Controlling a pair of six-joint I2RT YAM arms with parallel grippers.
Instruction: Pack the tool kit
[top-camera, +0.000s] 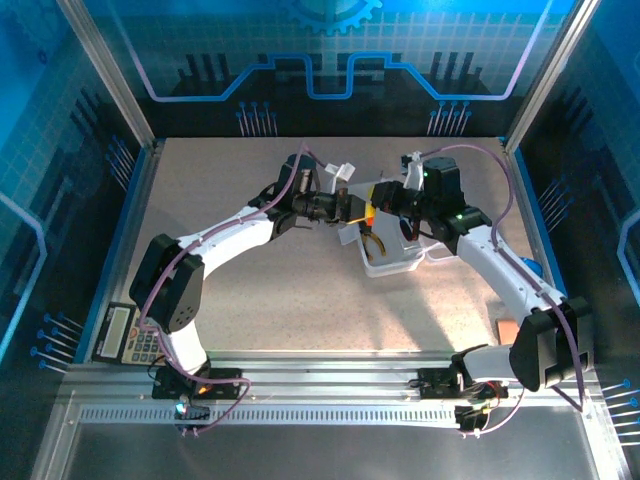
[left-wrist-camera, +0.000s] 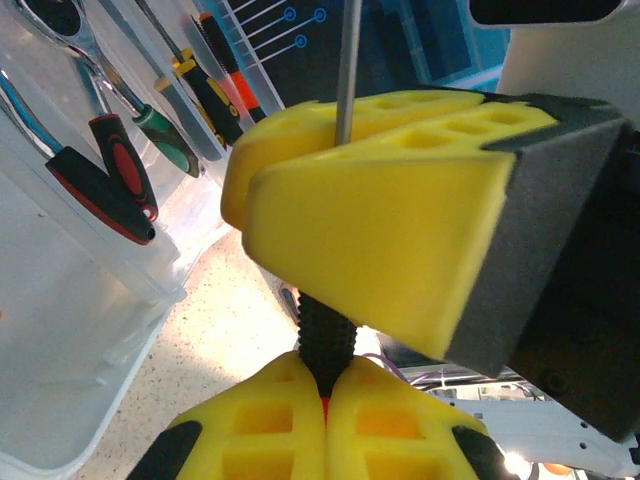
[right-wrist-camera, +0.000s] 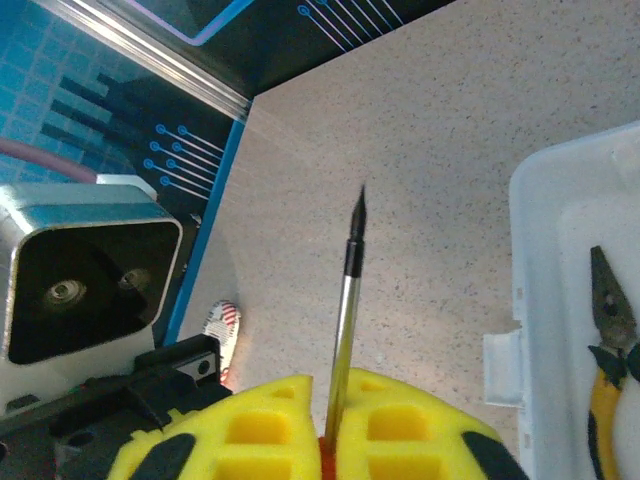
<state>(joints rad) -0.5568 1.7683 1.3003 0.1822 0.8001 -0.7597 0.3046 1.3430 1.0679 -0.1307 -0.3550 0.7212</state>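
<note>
Robotics lab test cell, seen from above. Two white robot arms, the left arm (top-camera: 230, 235) and the right arm (top-camera: 500, 265), are bolted to a slotted aluminium rail (top-camera: 330, 385) at the near edge of a speckled beige worktop (top-camera: 300, 310). Aluminium frame posts (top-camera: 105, 70) rise at the back corners and hold translucent blue wall panels (top-camera: 60, 150) printed with circuit-line and gear graphics. Purple cables (top-camera: 510, 195) run along the arms. A grey calculator (top-camera: 125, 335) lies near the left arm's base. Blue light tints the whole enclosure.
</note>
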